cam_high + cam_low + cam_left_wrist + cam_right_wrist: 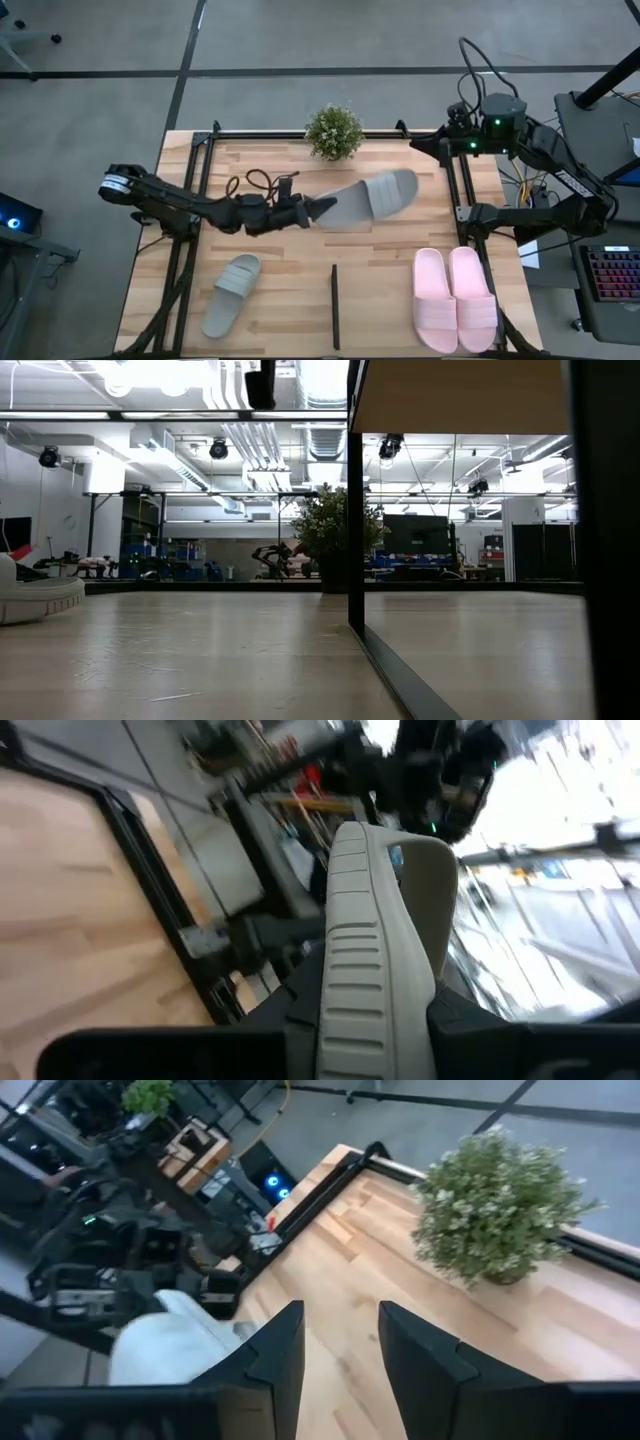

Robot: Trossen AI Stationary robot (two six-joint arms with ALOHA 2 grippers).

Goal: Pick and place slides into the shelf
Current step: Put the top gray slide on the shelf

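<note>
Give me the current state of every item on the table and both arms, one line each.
Left pincer: shut on grey-green slide, lifted.
Second grey-green slide: flat on table.
Pink slides: paired, side by side.
Right pincer: open, empty.
Potted plant: upright.

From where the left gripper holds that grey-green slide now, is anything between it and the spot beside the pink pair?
Nothing visible. The left gripper is shut on the grey-green slide held over mid-table; bare planks lie between it and the pink pair. The potted plant stands behind, off the route.
</note>
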